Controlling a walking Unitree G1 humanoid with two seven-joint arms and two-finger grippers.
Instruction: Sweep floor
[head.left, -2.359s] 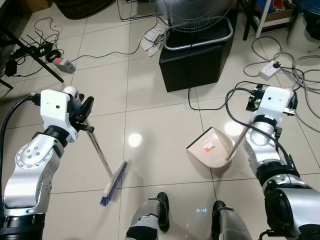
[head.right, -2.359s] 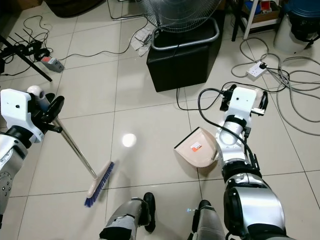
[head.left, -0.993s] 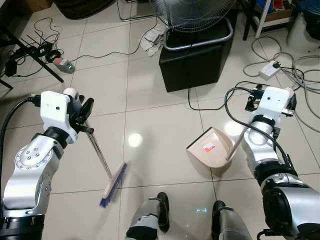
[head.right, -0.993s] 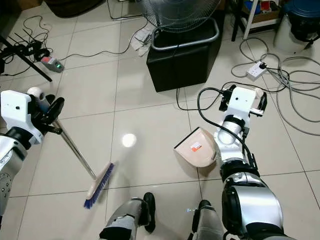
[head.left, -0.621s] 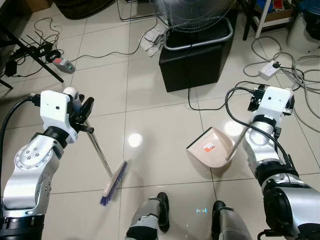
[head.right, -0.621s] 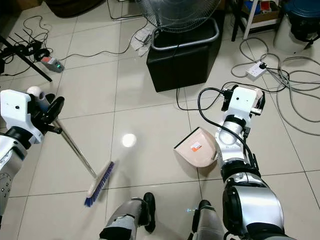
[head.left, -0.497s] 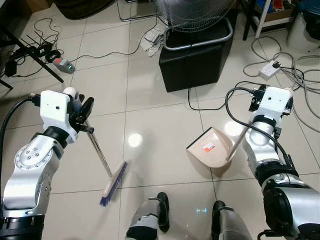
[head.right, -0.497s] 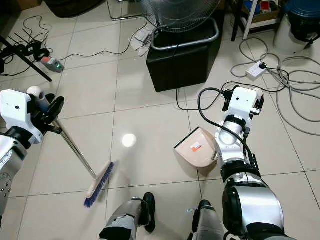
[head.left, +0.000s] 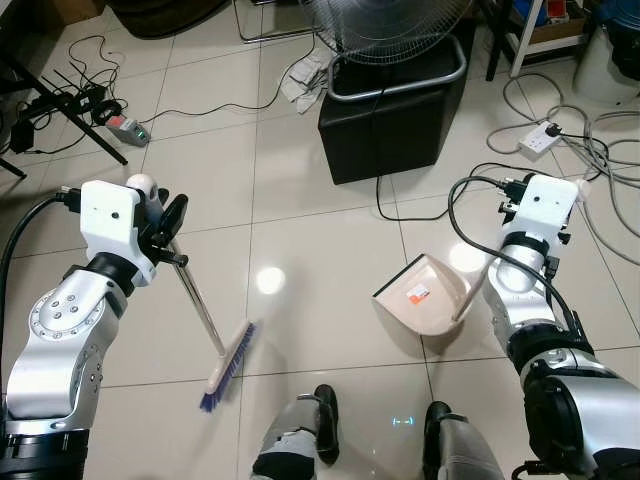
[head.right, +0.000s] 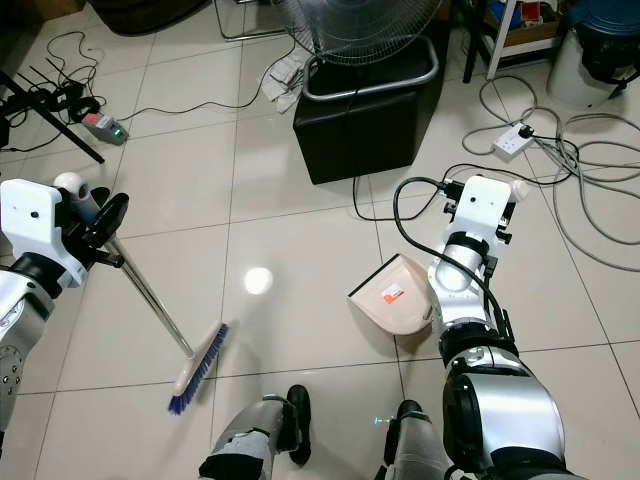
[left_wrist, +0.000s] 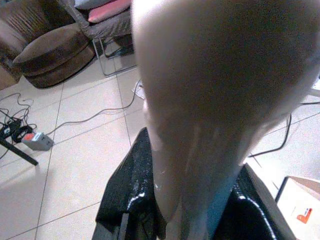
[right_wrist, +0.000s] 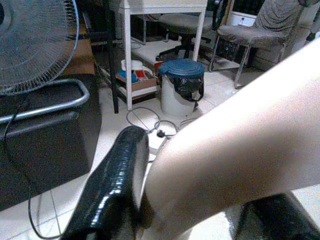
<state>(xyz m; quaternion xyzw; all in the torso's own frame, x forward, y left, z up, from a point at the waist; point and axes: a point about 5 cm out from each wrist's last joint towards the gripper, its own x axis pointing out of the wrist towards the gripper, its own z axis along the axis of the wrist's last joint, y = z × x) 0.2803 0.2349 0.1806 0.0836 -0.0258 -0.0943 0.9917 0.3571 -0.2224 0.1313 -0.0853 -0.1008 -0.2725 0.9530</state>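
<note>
Since the earlier frames: right wrist turned a little above the dustpan handle, pan and broom left where they were.

Left eye view: left gripper (head.left: 168, 228) clamped round the upper end of the broom (head.left: 212, 344), metal shaft slanting down toward the robot's feet, blue-bristled head resting on the pale tiled floor (head.left: 310, 250). Right gripper (head.left: 510, 205) closed on the top of the dustpan (head.left: 422, 293) handle, beige pan tilted on the tiles with an orange label inside. Beyond, a black box (head.left: 392, 112) carrying a fan (head.left: 388, 22), with crumpled paper (head.left: 303, 78) just beside it.

Right eye view: same layout; a white power strip (head.right: 512, 140) and loose grey cables (head.right: 590, 160) spread over the tiles at the far right, well apart from the pan.

Left wrist view: black fingers (left_wrist: 131, 186) pressed against the blurred pale broom handle (left_wrist: 210, 100); a brown sofa (left_wrist: 45, 45) in the background.

Right wrist view: black fingers (right_wrist: 112, 185) wrapped round the pale dustpan handle (right_wrist: 240, 150); behind it, a blue-lidded bin (right_wrist: 180, 86) under a white table (right_wrist: 165, 10).
</note>
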